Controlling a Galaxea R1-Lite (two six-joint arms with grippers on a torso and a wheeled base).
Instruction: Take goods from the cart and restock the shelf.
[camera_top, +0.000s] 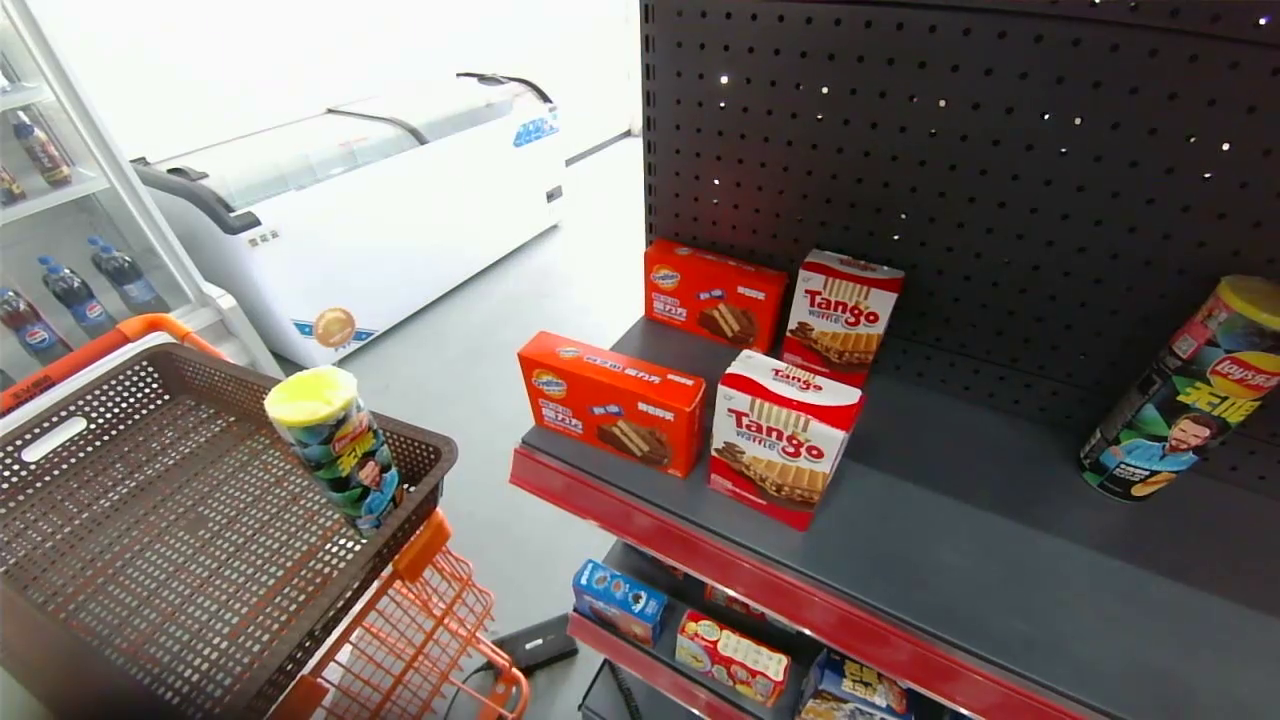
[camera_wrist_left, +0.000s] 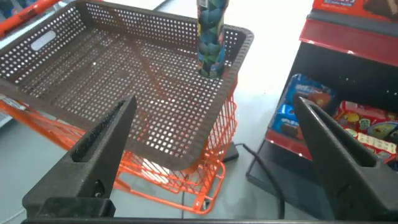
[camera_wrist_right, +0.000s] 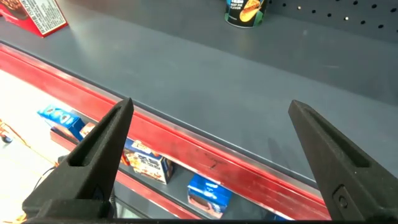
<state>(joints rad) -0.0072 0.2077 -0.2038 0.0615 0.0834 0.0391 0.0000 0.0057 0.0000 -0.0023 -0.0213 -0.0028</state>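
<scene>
Chip can (camera_top: 335, 450) upright in basket (camera_top: 150, 520), lower left
Yellow lid, pictured label; my left gripper (camera_wrist_left: 212, 106) and right gripper (camera_wrist_right: 211, 106) both gape, empty

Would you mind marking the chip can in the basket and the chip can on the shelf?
Chip can in the basket (camera_top: 340, 460): head view, on its printed side.
Chip can on the shelf (camera_top: 1185, 395): head view, on its printed side.
</scene>
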